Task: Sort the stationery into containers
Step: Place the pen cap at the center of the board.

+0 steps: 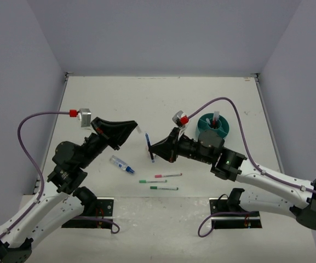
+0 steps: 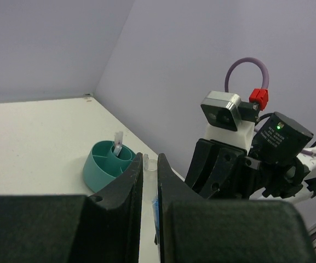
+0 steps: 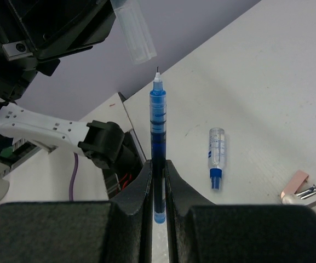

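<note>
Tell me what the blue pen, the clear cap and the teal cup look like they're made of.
Blue pen: likely glossy translucent plastic; darker bands show through the barrel, tip looks metal.
Clear cap: seemingly clear plastic; the wall behind shows through.
Teal cup: probably moulded plastic, smooth with soft sheen, uniform colour, thin dividers.

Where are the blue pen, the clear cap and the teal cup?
blue pen [image 3: 158, 126]: right wrist view, middle of its barrel.
clear cap [image 3: 135, 30]: right wrist view, its middle.
teal cup [image 2: 95, 176]: left wrist view, outer wall.
</note>
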